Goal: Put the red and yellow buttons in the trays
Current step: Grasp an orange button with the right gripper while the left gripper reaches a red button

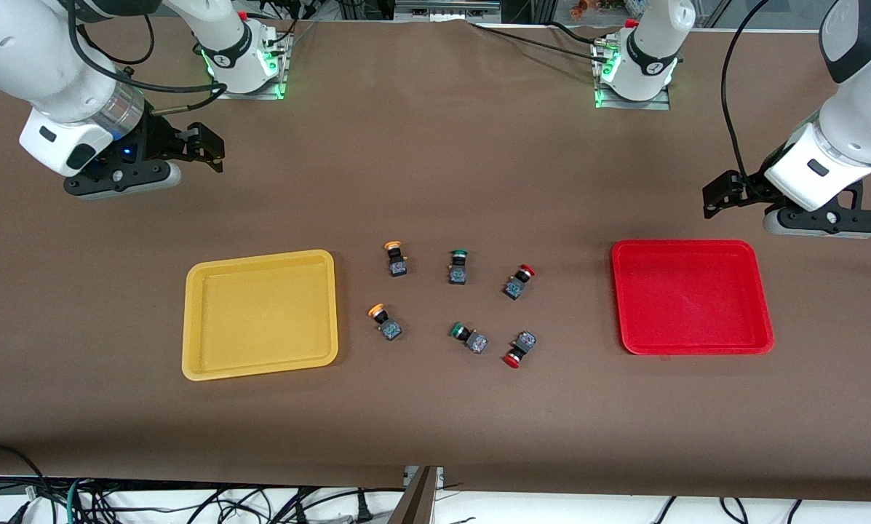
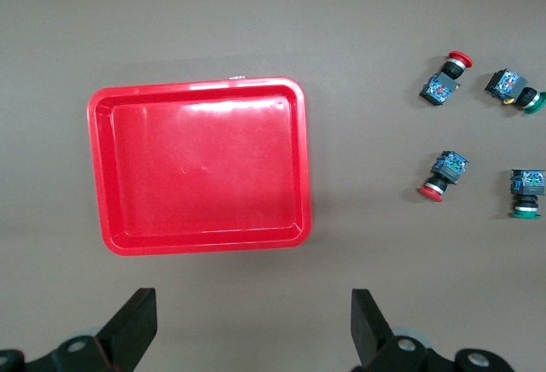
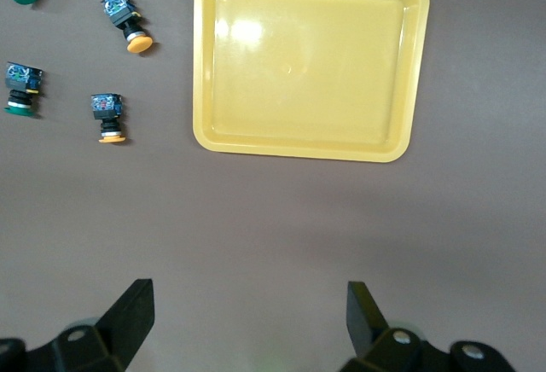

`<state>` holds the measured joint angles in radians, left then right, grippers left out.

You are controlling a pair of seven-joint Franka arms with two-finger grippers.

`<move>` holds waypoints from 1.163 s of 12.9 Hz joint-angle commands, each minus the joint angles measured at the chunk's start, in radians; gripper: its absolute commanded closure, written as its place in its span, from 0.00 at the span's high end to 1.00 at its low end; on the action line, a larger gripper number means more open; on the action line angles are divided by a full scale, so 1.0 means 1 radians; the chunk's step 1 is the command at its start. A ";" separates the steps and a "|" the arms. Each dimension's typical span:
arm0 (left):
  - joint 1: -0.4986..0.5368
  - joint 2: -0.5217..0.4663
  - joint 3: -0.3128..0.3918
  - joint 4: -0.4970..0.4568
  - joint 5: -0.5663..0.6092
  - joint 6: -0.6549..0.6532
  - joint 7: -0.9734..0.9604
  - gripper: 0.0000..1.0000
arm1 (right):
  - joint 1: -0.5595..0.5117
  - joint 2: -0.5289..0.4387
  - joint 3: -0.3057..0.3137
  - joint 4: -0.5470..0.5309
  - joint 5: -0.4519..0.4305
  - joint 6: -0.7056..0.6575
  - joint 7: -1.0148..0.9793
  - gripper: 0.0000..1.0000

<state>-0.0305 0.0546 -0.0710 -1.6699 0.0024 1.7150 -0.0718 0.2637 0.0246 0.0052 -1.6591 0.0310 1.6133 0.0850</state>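
Red-capped buttons, one [image 1: 520,280] farther from the front camera and one [image 1: 519,348] nearer, lie on the brown counter [image 1: 435,182] between the trays, with two yellow-capped buttons [image 1: 394,258] [image 1: 384,321] at nine o'clock of them and two green-capped switches [image 1: 458,266] [image 1: 468,337] in the middle column. Both trays hold nothing: the red tray [image 1: 692,297] sits at three o'clock of the cluster, the yellow tray [image 1: 260,313] at nine o'clock. Left hand [image 1: 726,196] hovers over bare counter at twelve o'clock of the red tray, right hand [image 1: 206,149] at eleven o'clock of the yellow tray, each with fingers spread apart and gripping nothing.
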 commanded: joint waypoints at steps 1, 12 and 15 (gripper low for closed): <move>0.015 -0.001 0.002 0.002 -0.006 -0.009 0.021 1.00 | -0.023 0.015 0.021 0.027 -0.017 -0.012 0.021 1.00; 0.026 0.004 0.002 0.004 -0.001 -0.009 0.009 1.00 | 0.186 0.456 0.033 0.054 -0.022 0.451 0.005 1.00; 0.023 0.042 -0.003 0.002 -0.001 -0.009 0.020 1.00 | 0.235 0.656 0.033 0.180 -0.016 0.647 0.005 1.00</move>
<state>-0.0098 0.0649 -0.0672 -1.6734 0.0025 1.7119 -0.0718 0.4692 0.5524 0.0406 -1.6159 0.0151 2.2140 0.0993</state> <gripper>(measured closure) 0.000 0.000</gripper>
